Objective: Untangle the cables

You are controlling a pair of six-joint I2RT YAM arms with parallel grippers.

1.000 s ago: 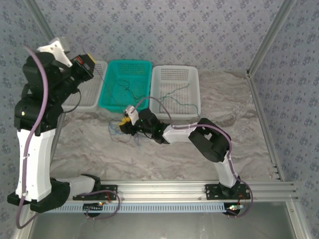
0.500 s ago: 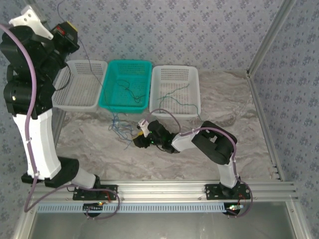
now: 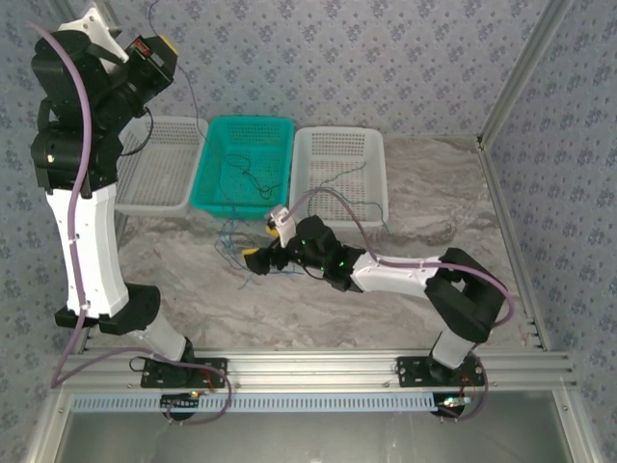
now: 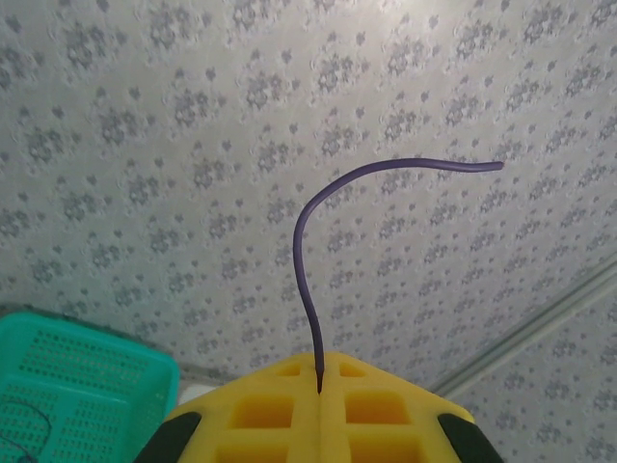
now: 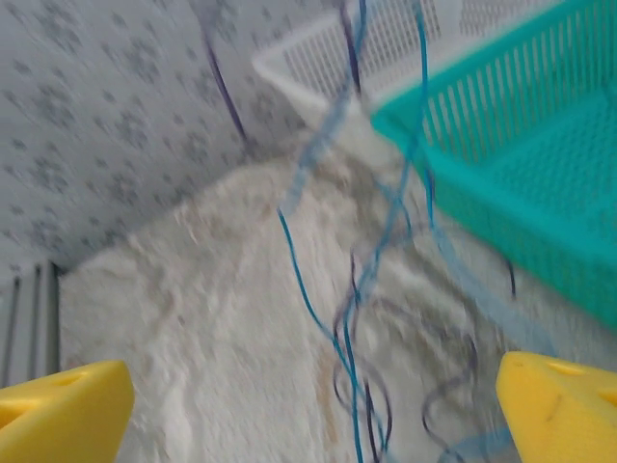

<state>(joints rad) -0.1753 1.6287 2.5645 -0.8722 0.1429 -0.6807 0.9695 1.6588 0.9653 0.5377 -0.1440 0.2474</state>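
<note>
Grey marbled tabletop (image 3: 424,203) is carrying three baskets in a row beyond the right gripper (image 3: 258,258): a left white basket (image 3: 164,178), a teal basket (image 3: 241,159) and a right white basket (image 3: 342,159). High above the left white basket the left gripper (image 4: 318,391) is hanging. Its yellow pads are pressing together on a dark purple cable (image 4: 304,241), whose free end is curling up past them while the rest is dropping toward the table.

Above the table, the right gripper is spreading its fingers (image 5: 58,405) wide and gripping nothing. The tangle of blue and purple cables (image 5: 357,386) is sitting between them, just before the teal basket.

I am judging that one strand is being pulled out of the knot. Next, the right gripper is needing to close on the tangle and pin it, so that the purple cable slides free without dragging the others.
</note>
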